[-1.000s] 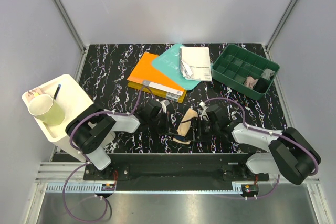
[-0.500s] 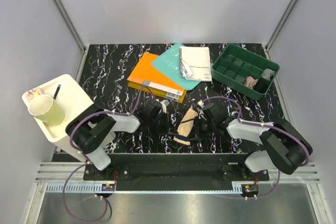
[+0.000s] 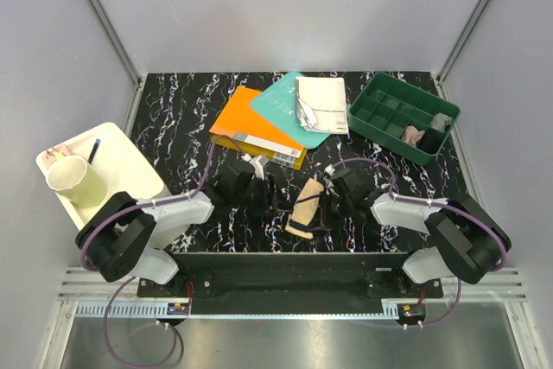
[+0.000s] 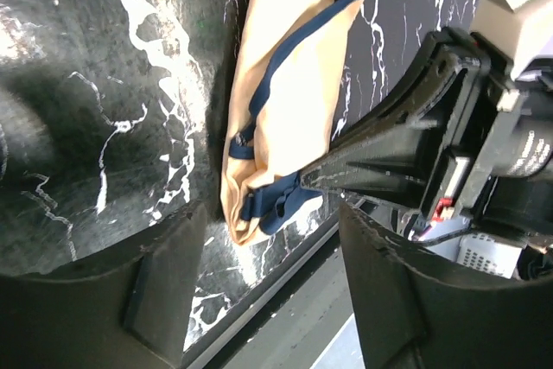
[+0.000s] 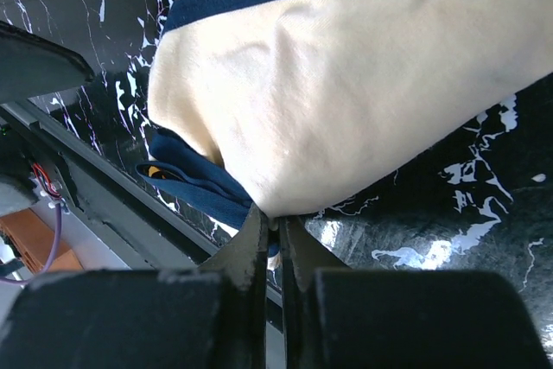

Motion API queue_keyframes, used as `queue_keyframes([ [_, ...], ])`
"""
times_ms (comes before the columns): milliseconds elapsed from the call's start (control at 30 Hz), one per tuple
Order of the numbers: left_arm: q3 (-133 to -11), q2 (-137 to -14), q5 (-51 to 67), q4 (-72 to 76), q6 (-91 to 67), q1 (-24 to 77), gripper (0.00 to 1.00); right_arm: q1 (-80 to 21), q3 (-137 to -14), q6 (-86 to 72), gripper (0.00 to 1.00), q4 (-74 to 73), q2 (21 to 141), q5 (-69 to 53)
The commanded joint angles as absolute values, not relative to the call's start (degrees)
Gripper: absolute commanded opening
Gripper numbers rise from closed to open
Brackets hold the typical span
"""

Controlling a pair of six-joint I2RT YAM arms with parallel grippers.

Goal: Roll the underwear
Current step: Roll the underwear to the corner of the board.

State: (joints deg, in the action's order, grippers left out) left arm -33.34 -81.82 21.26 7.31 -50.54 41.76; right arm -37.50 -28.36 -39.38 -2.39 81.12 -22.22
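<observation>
- The beige brief [image 3: 304, 206] lies as a long folded bundle on the black table [image 3: 181, 118], near the front edge and between the two arms. From above most of it shows, between the two wrists.
- In the right wrist view the cloth [image 5: 346, 101] fills the frame and is cut off at the top and right. Its navy edging bunches up at the end nearest the table's front edge.
- The right gripper [image 5: 270, 229] has its fingers nearly together, nipping the lower edge of the beige cloth. How much cloth sits between them is hidden.
- The left gripper [image 4: 268, 213] stands wide, holding nothing. The navy end of the bundle lies just ahead of its fingers, and I cannot tell whether they touch it.
- The other arm's black wrist fills the right side of the left wrist view, pressed close along the bundle.
- A green bin [image 3: 402, 117] sits at the back right. It holds a pinkish scrap [image 3: 415, 136] and a grey lump [image 3: 442, 121], both too small to name.
- An orange book [image 3: 251, 127], a teal book [image 3: 278, 101] and a white booklet [image 3: 321, 103] overlap behind the arms.
- A white tray [image 3: 130, 162] at the left holds a cup [image 3: 76, 183] and a pen [image 3: 92, 151].
</observation>
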Motion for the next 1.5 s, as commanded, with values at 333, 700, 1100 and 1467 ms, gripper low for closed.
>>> queue_keyframes([
  [333,-30.3,-88.1,30.5,20.0,-41.8,42.0,0.65,-38.0,-28.8,-37.1,0.02,-6.5,85.7,-18.6],
  [700,-30.4,-95.6,33.7,24.5,-41.5,42.1,0.46,-38.0,-29.6,-37.0,0.02,-6.3,88.1,-19.6],
  [1100,-34.8,-98.3,32.5,7.7,-41.5,42.3,0.00,-38.0,-33.1,-35.5,0.35,-12.5,84.0,-20.1],
  [1467,-40.6,-100.4,38.0,-5.5,-41.7,41.2,0.00,-56.4,-39.9,-23.9,0.61,-17.6,72.3,-0.2],
])
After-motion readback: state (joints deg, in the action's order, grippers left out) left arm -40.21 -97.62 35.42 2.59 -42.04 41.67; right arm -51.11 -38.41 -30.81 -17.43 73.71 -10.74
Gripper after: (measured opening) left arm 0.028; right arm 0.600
